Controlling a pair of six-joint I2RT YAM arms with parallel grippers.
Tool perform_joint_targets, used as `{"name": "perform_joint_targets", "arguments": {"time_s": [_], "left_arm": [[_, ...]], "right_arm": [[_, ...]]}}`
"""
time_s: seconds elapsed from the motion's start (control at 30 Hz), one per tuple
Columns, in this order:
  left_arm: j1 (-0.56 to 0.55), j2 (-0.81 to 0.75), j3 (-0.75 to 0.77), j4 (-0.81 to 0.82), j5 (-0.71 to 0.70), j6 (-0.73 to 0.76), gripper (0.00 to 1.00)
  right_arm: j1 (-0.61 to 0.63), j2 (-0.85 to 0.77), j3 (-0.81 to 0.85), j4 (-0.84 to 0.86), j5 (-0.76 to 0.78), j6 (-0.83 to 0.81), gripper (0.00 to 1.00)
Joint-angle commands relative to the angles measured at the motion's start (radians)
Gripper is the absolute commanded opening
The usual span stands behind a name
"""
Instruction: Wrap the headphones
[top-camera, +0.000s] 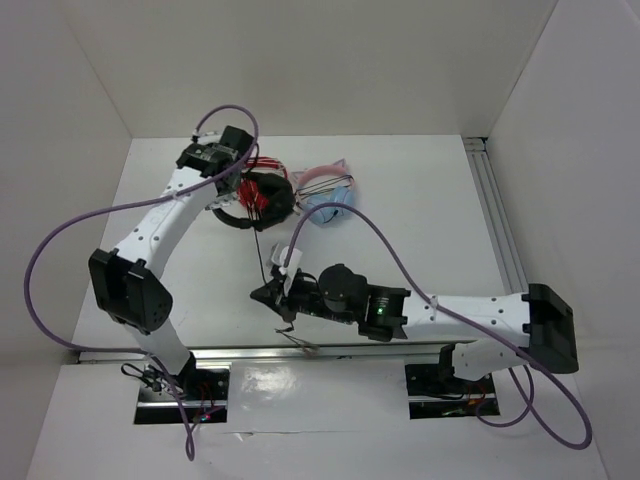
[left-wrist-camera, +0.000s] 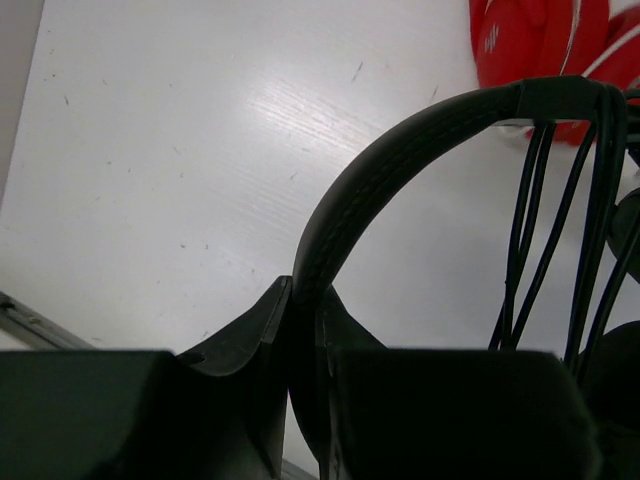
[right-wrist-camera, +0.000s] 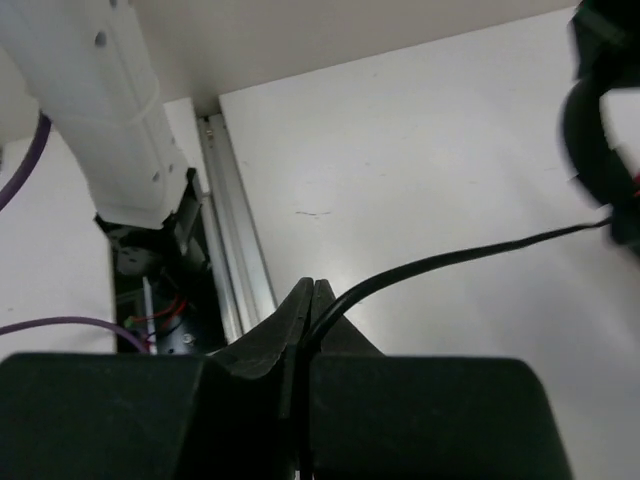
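The left gripper (left-wrist-camera: 298, 292) pinches the thin headband (left-wrist-camera: 400, 140) of the black headphones (top-camera: 268, 203). They are at the far middle of the table (top-camera: 420, 230), just beside the red headphones (left-wrist-camera: 525, 35) and near the blue-pink cat-ear headphones (top-camera: 328, 205). The right gripper (right-wrist-camera: 312, 292), closer to the arm bases, has its fingers pressed together on the black cable (right-wrist-camera: 450, 262). Several strands of this cable hang over the headband.

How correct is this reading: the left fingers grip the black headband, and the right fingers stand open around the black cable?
One part is wrong. The right fingers are not open: they are shut on the black cable, as the right wrist view shows. The left fingers do grip the black headband.
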Motion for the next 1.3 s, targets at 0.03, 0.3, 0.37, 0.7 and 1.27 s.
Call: {"name": "perform_joint_targets", "arguments": {"time_s": [0.03, 0.3, 0.37, 0.7, 1.27], "left_arm": [[-0.139, 0.018, -0.031, -0.05, -0.139, -0.01, 0.0], [-0.293, -0.198, -0.374, 0.07, -0.024, 0.151, 0.0], [-0.333, -0.253, -0.405, 0.084, -0.01, 0.162, 0.0], [-0.589, -0.433, -0.43, 0.076, 0.152, 0.261, 0.0], [-0.621, -0.528, 0.061, 0.016, 0.12, 0.192, 0.0]], "right_arm": [[-0.002, -0.051, 0.168, -0.299, 0.231, -0.241, 0.0], [-0.088, -0.04, 0.302, -0.542, 0.728, -0.463, 0.0], [-0.097, -0.076, 0.28, -0.516, 0.802, -0.499, 0.0], [-0.36, -0.062, 0.223, -0.179, 0.679, -0.621, 0.0], [-0.778, 0.266, 0.084, 0.224, -0.768, 0.075, 0.28]]}}
